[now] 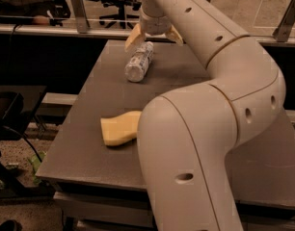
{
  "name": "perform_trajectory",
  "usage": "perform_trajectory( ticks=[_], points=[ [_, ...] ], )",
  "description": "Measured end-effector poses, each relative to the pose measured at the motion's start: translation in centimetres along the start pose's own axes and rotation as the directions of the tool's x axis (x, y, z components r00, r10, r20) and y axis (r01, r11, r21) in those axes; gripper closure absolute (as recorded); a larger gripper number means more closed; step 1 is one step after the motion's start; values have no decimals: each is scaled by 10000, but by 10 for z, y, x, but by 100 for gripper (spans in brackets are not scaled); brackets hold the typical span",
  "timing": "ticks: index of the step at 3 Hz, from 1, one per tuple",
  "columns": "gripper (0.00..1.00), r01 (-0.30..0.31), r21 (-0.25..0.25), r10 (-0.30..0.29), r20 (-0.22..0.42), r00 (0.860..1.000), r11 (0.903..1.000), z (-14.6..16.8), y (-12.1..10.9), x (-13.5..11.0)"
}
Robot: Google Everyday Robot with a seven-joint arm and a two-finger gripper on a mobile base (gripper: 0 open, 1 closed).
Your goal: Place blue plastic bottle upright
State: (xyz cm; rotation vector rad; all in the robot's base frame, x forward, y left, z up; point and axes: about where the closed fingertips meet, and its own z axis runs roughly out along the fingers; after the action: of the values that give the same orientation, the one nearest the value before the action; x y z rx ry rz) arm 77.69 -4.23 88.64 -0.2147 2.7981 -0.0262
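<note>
The blue plastic bottle [140, 61] lies on its side on the grey table [89, 105], near the far edge, its base pointing toward me. It is clear and ribbed with a pale printed label. My gripper [153, 36] hangs just above and behind the bottle's far end, its two tan fingers [133, 39] spread wide on either side, holding nothing. The arm's big cream links fill the right of the view and hide the table's right half.
A yellow sponge [119, 128] lies on the table's near left part, partly behind the arm. A rail with metal posts [78, 11] runs behind the table. Office chairs stand farther back. The floor drops away at the left.
</note>
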Motion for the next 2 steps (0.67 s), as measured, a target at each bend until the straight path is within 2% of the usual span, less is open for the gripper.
perform_trajectory(
  ticks=[2],
  points=[
    [0,-431,224,433,-79,9990,9988,16,15,-1]
  ],
)
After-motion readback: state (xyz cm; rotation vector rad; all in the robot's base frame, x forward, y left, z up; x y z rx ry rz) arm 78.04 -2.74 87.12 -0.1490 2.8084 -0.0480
